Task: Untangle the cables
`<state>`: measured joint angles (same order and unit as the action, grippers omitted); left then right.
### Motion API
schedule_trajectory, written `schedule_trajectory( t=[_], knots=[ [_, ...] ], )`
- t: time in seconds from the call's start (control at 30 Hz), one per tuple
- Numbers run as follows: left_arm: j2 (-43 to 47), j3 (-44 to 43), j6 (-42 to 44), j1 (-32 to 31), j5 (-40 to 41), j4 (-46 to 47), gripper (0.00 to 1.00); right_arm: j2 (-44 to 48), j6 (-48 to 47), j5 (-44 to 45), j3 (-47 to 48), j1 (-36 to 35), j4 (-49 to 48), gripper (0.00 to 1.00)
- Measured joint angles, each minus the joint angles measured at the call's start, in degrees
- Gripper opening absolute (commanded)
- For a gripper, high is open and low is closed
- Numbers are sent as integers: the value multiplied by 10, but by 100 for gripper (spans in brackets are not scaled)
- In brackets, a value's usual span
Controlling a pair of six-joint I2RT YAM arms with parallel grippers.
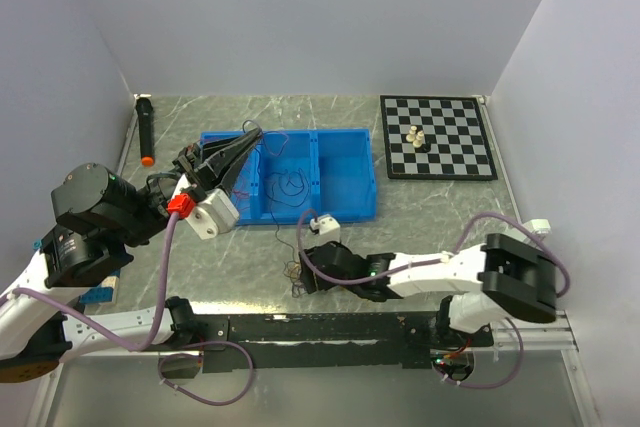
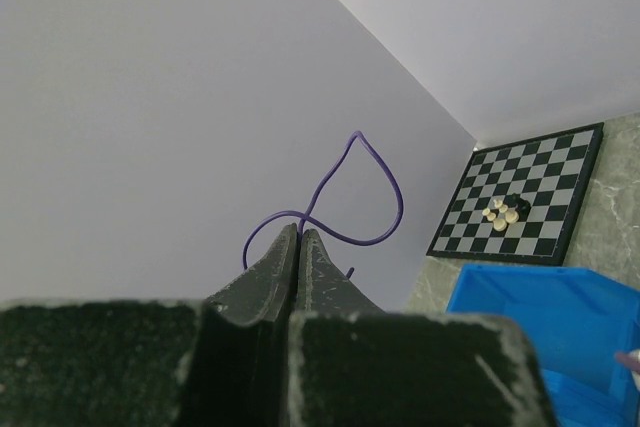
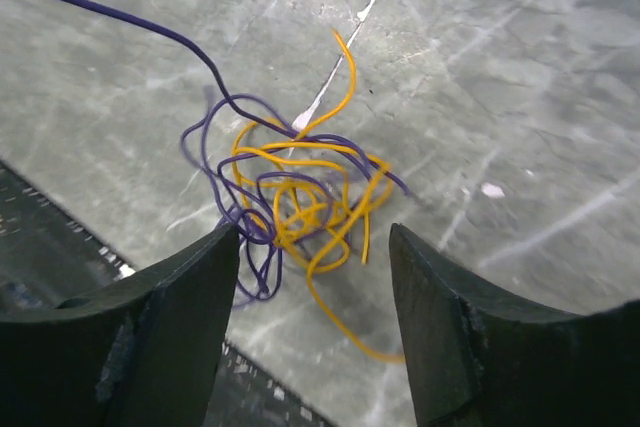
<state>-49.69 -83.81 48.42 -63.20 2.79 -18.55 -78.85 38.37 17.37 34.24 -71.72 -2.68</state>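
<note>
A small tangle of yellow-orange and dark purple cables (image 3: pixel 300 197) lies on the marble table near its front edge; it also shows in the top view (image 1: pixel 291 271). My right gripper (image 3: pixel 312 237) is open, low over the table, with its jaws on either side of the tangle's near edge; it also shows in the top view (image 1: pixel 304 275). One purple strand (image 3: pixel 110 12) runs off to the upper left. My left gripper (image 2: pixel 300 232) is shut on a single looped purple cable (image 2: pixel 355 187), held in the air over the left end of the blue bin (image 1: pixel 345 137). Its tip also shows in the top view (image 1: pixel 250 135).
The blue bin has several compartments; thin dark cables (image 1: pixel 285 185) lie in its middle one and red ones in its left one. A chessboard (image 1: pixel 450 157) with a few pieces (image 1: pixel 417 136) sits at the back right. A black marker with an orange tip (image 1: pixel 146 132) lies at the back left. Grey walls close in three sides.
</note>
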Motion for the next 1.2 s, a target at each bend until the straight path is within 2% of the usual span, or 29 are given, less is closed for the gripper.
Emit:
schedule_trajectory(
  t=[0.13,0.33,0.43,0.57,0.77,0.87,1.03,1.2],
  knots=[
    [0,0,1,0,0,0,1,-49,-1,-4,14,0,-10,57],
    [-6,-9,-2,0,0,0,1,-69,6,-1,25,0,-2,29],
    [-29,-50,-12,0,0,-7,1,-74,11,3,39,0,5,16],
    [-64,-124,-16,0,0,-10,1,-75,19,7,44,0,16,4],
    [-80,-194,25,0,5,21,1,-63,43,6,35,1,53,0],
    [-78,-200,68,0,4,70,1,-43,59,5,19,1,74,0],
    [-73,-184,163,0,-5,208,1,-2,97,2,-18,-4,94,0],
    [-87,-177,200,0,-14,280,1,36,130,3,-53,-28,91,0]
  ],
)
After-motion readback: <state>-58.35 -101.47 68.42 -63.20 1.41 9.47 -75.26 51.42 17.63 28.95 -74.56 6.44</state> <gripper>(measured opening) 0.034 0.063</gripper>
